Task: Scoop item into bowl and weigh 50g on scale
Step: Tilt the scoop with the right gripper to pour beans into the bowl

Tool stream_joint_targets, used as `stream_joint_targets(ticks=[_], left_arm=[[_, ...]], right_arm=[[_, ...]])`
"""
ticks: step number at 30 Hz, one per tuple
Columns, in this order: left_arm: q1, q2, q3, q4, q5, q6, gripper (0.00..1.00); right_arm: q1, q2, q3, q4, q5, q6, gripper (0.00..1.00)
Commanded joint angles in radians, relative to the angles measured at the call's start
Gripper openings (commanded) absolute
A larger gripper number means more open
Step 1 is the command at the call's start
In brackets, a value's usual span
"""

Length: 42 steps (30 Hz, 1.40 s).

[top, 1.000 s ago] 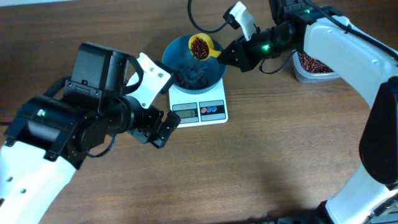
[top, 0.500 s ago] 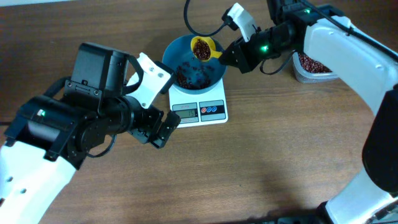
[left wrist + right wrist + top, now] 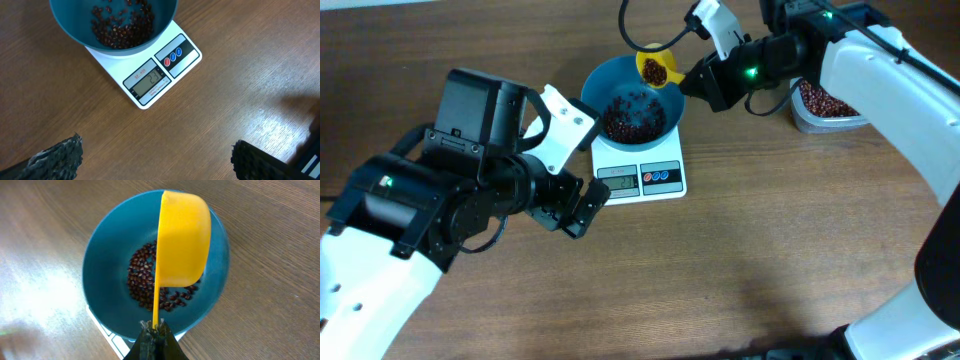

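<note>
**Inspector A:** Right pincer (image 3: 688, 82)?
**Inspector B:** Clenched on the yellow plastic scoop (image 3: 653, 70), apparently tilted to tip small reddish-brown beans (image 3: 630, 115) into the round teal plastic bowl (image 3: 595, 85).
**A:** The bowl?
**B:** It sits on the white square digital scale (image 3: 640, 178) for weighing. Left pincer (image 3: 575, 210) is released and idle nearby.

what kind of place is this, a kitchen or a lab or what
Most likely a robotics test bench, not a home kitchen: a left arm and a right arm work over a wooden table, set with a small white scale, a teal bowl of beans on it, and a clear tub.
</note>
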Motion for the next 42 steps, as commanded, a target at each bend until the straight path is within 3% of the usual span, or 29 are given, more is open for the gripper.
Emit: stream_joint_targets(ticks=[1,8,11,14,16,18,21,23,25,27,29,42], left_arm=[[0.002,0.002,0.016,0.001,0.011,0.016,0.99],[0.002,0.002,0.016,0.001,0.011,0.016,0.99],[0.002,0.002,0.016,0.001,0.011,0.016,0.99],[0.002,0.002,0.016,0.001,0.011,0.016,0.99],[0.002,0.002,0.016,0.001,0.011,0.016,0.99],[0.002,0.002,0.016,0.001,0.011,0.016,0.99],[0.002,0.002,0.016,0.001,0.011,0.016,0.99],[0.002,0.002,0.016,0.001,0.011,0.016,0.99],[0.002,0.002,0.016,0.001,0.011,0.016,0.99],[0.002,0.002,0.016,0.001,0.011,0.016,0.99],[0.002,0.002,0.016,0.001,0.011,0.016,0.99],[0.002,0.002,0.016,0.001,0.011,0.016,0.99]], right_arm=[[0.011,-0.050,0.020,-0.005,-0.095,0.013,0.04],[0.011,-0.050,0.020,-0.027,-0.091,0.013,0.04],[0.011,-0.049,0.020,-0.018,0.045,-0.006,0.04],[0.013,-0.057,0.021,-0.023,-0.043,0.021,0.04],[0.011,-0.055,0.020,-0.019,0.039,0.020,0.04],[0.013,-0.062,0.022,-0.024,-0.023,0.021,0.04],[0.010,-0.060,0.022,-0.033,0.098,-0.002,0.04],[0.019,-0.077,0.029,-0.042,0.004,-0.002,0.04],[0.024,-0.070,0.029,-0.053,0.113,-0.002,0.04],[0.032,-0.095,0.037,-0.058,0.040,-0.006,0.04],[0.038,-0.100,0.036,-0.081,0.113,-0.006,0.04],[0.056,-0.102,0.057,-0.079,0.145,-0.006,0.04]])
